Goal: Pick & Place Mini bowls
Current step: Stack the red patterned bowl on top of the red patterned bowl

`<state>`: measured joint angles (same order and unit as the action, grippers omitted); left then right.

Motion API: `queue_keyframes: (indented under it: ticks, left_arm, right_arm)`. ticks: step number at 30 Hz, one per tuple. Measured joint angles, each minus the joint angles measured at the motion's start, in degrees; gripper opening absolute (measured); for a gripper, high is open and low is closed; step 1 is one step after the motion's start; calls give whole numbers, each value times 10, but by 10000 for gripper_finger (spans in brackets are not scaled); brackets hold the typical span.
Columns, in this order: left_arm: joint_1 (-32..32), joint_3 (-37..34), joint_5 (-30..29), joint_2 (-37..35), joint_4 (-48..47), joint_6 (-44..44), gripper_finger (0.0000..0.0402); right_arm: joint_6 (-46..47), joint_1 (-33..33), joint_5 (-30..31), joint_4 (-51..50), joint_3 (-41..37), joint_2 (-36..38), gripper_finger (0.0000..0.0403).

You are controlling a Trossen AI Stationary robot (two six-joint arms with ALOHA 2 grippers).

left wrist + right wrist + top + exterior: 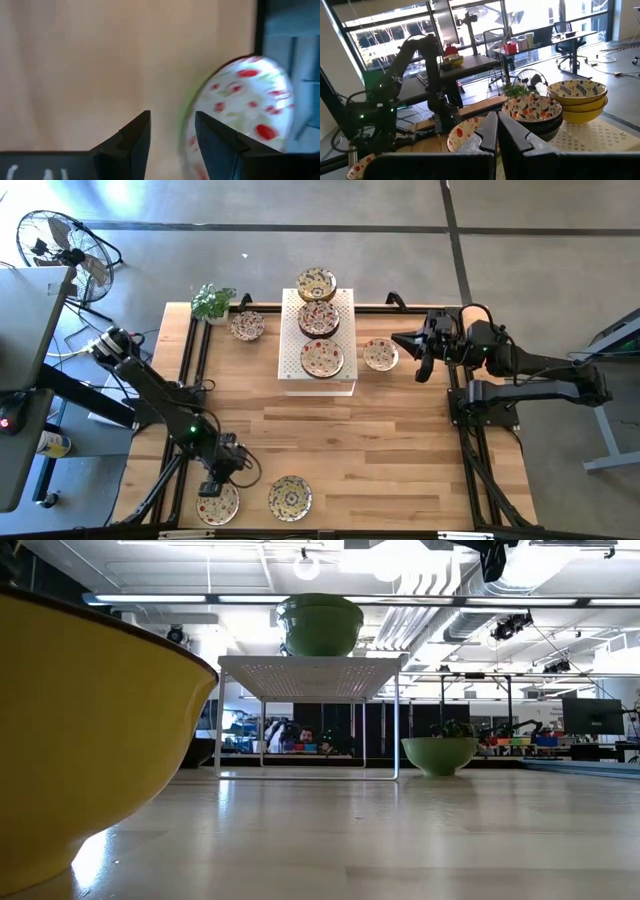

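Down at the lower left of the high view, the left gripper (213, 488) hung just over a red-flowered mini bowl (218, 503) near the desk's (400, 450) front edge, and its wrist view showed the fingers (135, 137) parted, one on the bare wood and the other over the bowl's rim (240, 100), gripping nothing; that straddle reads as either a rim pinch being lined up or a bowl just set down, and which one cannot be told. A second bowl (289, 497) lay just beside it to the right, so this corner looks like the place where bowls are being gathered. The rest of the mini bowls sat at the top centre of the high view: stacks on the white perforated stand (345, 305), with one at its far edge (316, 282), one in the middle (319, 319) and one at its near end (322, 359), plus a loose bowl to its left (247, 326) and another to its right (380, 354). The right gripper (412, 350) waited beside that right-hand bowl, held high above the desk and pointing level, with its fingers (487, 132) pressed together and empty. A small green plant (212, 301) stood at the desk's far left corner. No brand, label or legible writing showed on the bowls, the stand or the arms.
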<state>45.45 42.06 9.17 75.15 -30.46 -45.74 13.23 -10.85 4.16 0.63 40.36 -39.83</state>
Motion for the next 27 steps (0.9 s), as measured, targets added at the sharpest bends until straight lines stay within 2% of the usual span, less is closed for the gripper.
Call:
queue_keyframes:
  ticks: [5,10,13,18,25,27]
  left_arm:
    - [0,0,24,39,78,4,152]
    - [0,0,27,64,85,3,141]
    - [0,0,39,70,85,11,111]
    - [-1,0,72,69,78,41,19]
    - [-18,-1,110,26,34,19,8]
    - [-33,-1,97,-5,8,5,8]
  right_arm:
    - [4,0,0,1,0,1,1]
    - [4,0,0,1,0,1,2]
    - [4,0,0,1,0,1,1]
    - [4,0,0,1,0,1,2]
    - [3,0,-1,1,0,1,2]
    - [3,0,-6,1,0,1,1]
